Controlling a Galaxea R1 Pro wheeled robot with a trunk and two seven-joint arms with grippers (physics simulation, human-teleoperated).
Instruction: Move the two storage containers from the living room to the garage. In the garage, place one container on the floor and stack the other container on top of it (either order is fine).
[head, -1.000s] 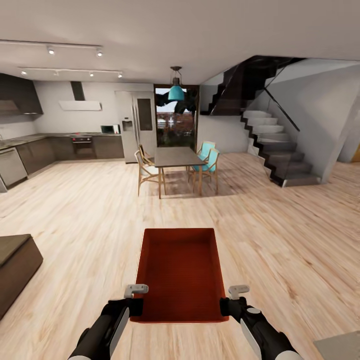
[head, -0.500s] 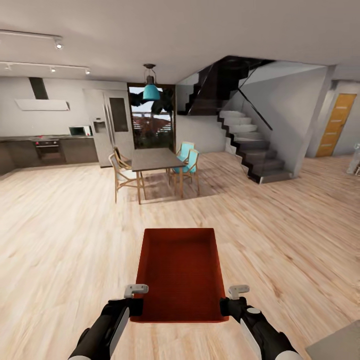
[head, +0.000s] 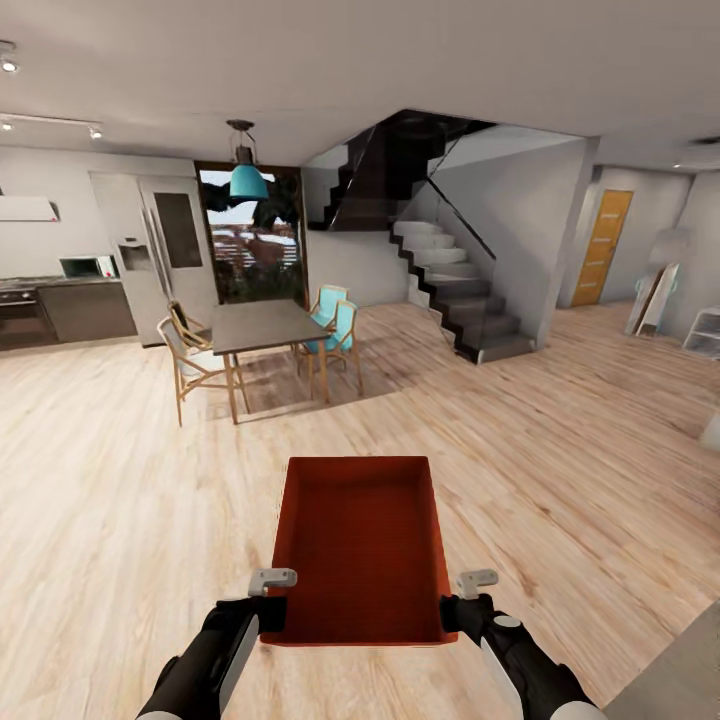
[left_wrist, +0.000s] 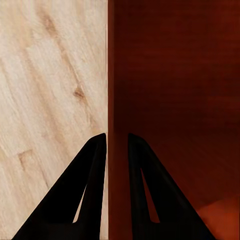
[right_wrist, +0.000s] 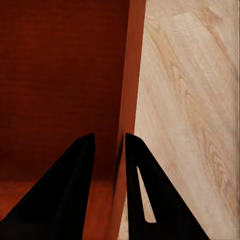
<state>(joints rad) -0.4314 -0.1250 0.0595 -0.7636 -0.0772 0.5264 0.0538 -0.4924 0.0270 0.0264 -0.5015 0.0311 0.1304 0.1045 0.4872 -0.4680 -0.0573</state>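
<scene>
Both arms reach forward and low from my shoulders, roughly parallel, forearms angled slightly inward. Between them I carry one storage container (head: 360, 545), red-orange, open top, held level above the wood-plank floor (head: 560, 470), long axis pointing away from me.

Left gripper (head: 268, 605): clamped on the container's left wall near the corner closest to me. In the left wrist view the two dark fingers (left_wrist: 92, 190) straddle the thin wall (left_wrist: 114, 100), one outside over the floor planks, one inside over the ribbed bottom.

Right gripper (head: 462, 605): likewise pinching the right wall at the near corner. In the right wrist view the fingers (right_wrist: 70, 190) sit on either side of the wall (right_wrist: 134, 75), inner finger over the container's interior, outer one over the planks.

Container empty as far as I can see.

Surroundings ahead: dining table (head: 262, 325) with chairs, teal ones on its right side, under a teal pendant lamp (head: 247, 180); staircase (head: 455, 290) right of centre; orange door (head: 602, 245) further right; kitchen units and fridge (head: 155, 255) at left.
</scene>
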